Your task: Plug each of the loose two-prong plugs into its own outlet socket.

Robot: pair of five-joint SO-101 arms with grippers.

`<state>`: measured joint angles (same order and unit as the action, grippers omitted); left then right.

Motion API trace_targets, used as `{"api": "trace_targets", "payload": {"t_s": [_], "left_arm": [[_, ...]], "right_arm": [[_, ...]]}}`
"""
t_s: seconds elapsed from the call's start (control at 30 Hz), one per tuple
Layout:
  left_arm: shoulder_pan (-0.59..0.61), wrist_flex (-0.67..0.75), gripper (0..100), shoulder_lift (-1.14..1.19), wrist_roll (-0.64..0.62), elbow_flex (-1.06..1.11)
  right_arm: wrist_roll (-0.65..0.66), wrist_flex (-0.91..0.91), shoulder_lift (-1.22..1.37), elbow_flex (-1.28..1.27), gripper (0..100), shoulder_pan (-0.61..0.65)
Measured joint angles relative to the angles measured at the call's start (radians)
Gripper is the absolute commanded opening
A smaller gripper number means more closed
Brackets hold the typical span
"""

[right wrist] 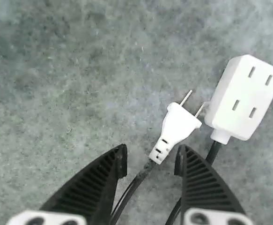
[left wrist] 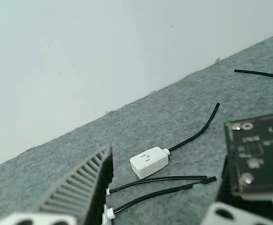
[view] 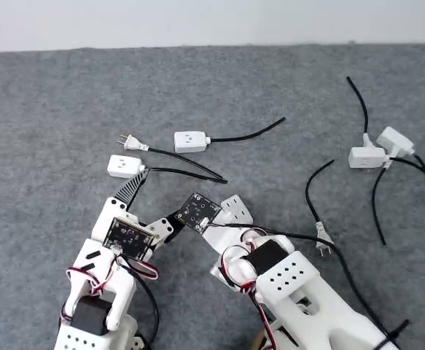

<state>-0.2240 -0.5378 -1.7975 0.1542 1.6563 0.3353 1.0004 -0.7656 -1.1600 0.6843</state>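
In the right wrist view my right gripper [right wrist: 151, 152] is open, its black fingers [right wrist: 103, 173] straddling the cord just behind a white two-prong plug [right wrist: 177, 125]. A white socket block [right wrist: 244, 98] lies right beside that plug. From above, a plug [view: 130, 141] and a socket [view: 125, 166] lie side by side. My left gripper [view: 157, 195] is open, with one finger [view: 133, 187] just short of that socket. Another socket [view: 191, 141] [left wrist: 149, 161] lies farther back. A second loose plug [view: 323, 239] rests beside the right arm [view: 285, 277].
Two white blocks [view: 376, 149] with several black cords lie together at the far right. Cord ends [view: 223, 181] cross the middle of the grey carpet. The right arm's camera board [view: 197, 211] [left wrist: 258, 154] hangs close to my left gripper. A pale wall bounds the far edge.
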Motion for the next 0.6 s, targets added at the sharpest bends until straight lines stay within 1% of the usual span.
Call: {"api": "trace_targets", "payload": {"t_s": [0.1, 0.23, 0.33, 0.6], "left_arm": [[0.000, 0.000, 35, 0.000, 0.000, 0.000], [0.000, 0.000, 35, 0.000, 0.000, 0.002], [0.000, -0.002, 35, 0.002, 0.000, 0.003], [0.002, -0.002, 35, 0.002, 0.000, 0.012]], "right_arm": [[-0.002, -0.002, 0.000, -0.015, 16.2, 0.002], [-0.002, -0.046, -0.005, -0.054, 16.2, 0.002], [0.000, -0.075, -0.012, -0.080, 16.2, -0.021], [0.046, -0.135, -0.020, -0.155, 15.8, -0.054]]}}
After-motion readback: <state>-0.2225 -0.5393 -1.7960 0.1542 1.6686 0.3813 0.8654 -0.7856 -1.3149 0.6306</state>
